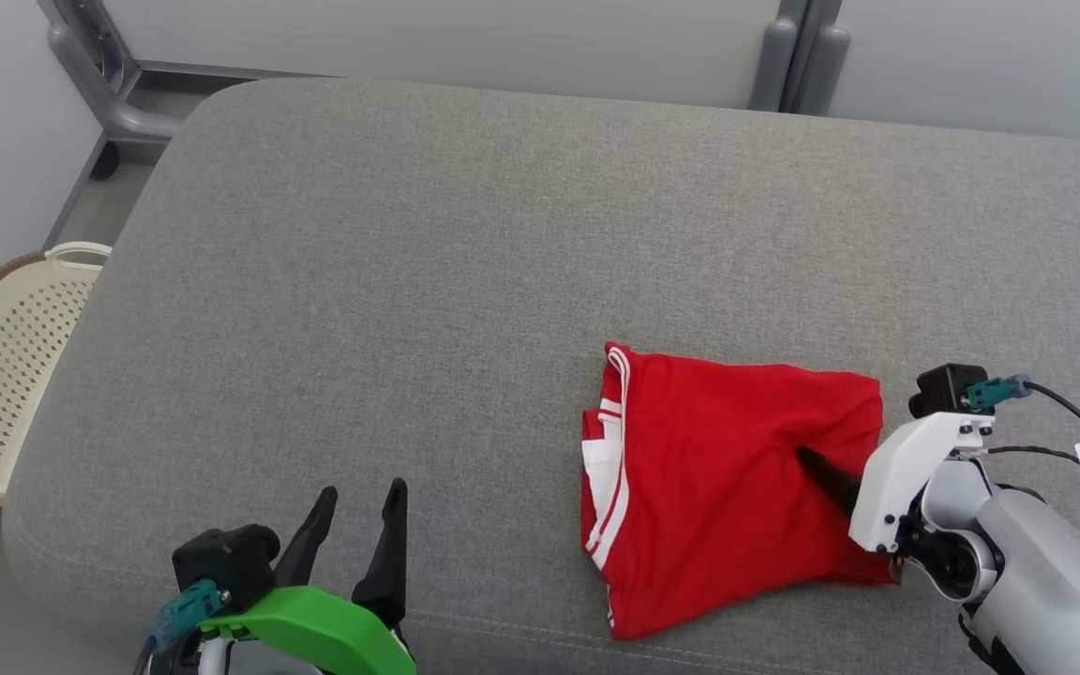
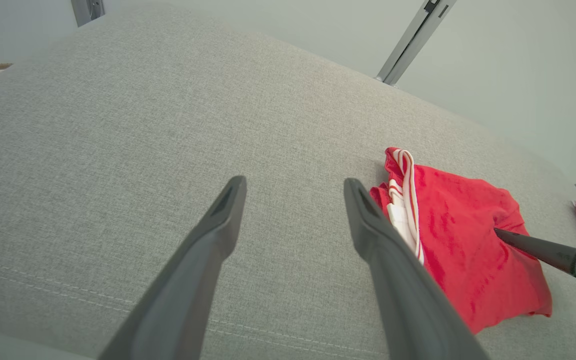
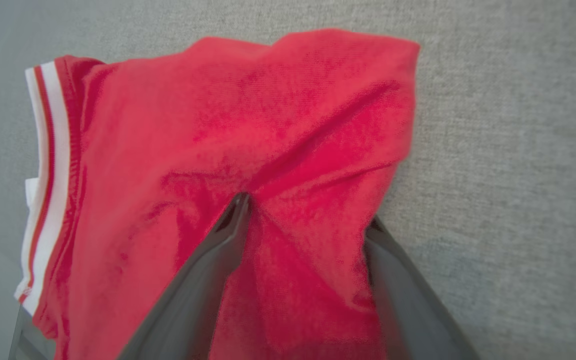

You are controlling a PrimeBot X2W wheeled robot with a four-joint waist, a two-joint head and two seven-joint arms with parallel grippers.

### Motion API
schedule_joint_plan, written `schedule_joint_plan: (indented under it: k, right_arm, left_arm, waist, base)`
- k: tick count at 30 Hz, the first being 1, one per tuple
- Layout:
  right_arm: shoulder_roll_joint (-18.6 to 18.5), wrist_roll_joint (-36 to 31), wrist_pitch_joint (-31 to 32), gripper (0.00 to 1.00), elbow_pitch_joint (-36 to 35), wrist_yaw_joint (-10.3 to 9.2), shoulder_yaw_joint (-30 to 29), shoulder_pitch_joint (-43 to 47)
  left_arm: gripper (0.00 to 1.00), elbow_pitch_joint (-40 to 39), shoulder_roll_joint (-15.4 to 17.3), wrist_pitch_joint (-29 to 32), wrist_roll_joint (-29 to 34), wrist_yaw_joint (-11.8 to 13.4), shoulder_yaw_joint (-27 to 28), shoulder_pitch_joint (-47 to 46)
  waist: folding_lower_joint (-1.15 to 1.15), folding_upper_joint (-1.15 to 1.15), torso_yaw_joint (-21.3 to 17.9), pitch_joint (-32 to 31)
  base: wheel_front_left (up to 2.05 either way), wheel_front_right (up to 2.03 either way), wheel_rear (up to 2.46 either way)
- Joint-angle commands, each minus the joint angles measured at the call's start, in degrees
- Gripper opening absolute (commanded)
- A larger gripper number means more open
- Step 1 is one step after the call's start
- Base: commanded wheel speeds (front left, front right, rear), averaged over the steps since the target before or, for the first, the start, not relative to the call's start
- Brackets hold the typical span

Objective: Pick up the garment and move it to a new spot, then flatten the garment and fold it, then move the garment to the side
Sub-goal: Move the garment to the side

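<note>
On the grey cushion [image 1: 409,234], head view: folded red garment [image 1: 727,487] right of centre, right hand [image 1: 826,473] spread wide on it, gripping nothing. Left wrist view: left hand [image 2: 295,200] open, empty. Right wrist view: closing might pinch only the top layer, undoing the fold.

Head looks down; wrists skim low, right seemingly closest; all share garment [image 1: 709,487].
</note>
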Motion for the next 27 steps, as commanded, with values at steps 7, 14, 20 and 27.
schedule_joint_plan:
  k: [7, 14, 20, 27]
  right_arm:
    - [-2.73, 1.95, -2.67, 0.00, -1.39, -0.02, 3.99, -2.18]
    - [-5.40, 2.03, -2.77, 0.00, -2.72, -0.02, 6.06, -3.85]
    - [-8.12, 0.71, -2.54, 0.00, -3.98, -0.02, 7.78, -5.26]
    - [-9.56, -0.22, -1.51, 0.00, -4.99, -0.02, 8.44, -6.82]
  left_arm:
    - [1.00, 0.49, -0.22, -0.68, 0.28, -0.09, 0.17, -0.15]
    - [1.00, 0.52, -0.87, -1.01, 0.25, -0.53, -0.28, -0.13]
    - [1.00, 0.87, -1.92, -1.52, 0.42, -1.31, -0.98, -0.90]
    - [1.00, 2.28, -3.78, -2.70, -0.05, -2.34, -1.51, -1.31]
  waist:
    - [0.00, 0.00, -1.19, -0.45]
    - [0.00, 0.00, -4.89, -1.65]
    - [0.00, 0.00, -10.83, -2.75]
    - [0.00, 0.00, -19.61, -3.61]
  base:
    - [0.00, 0.00, 0.00]
    - [0.00, 0.00, 0.00]
    - [0.00, 0.00, 0.00]
    - [0.00, 0.00, 0.00]
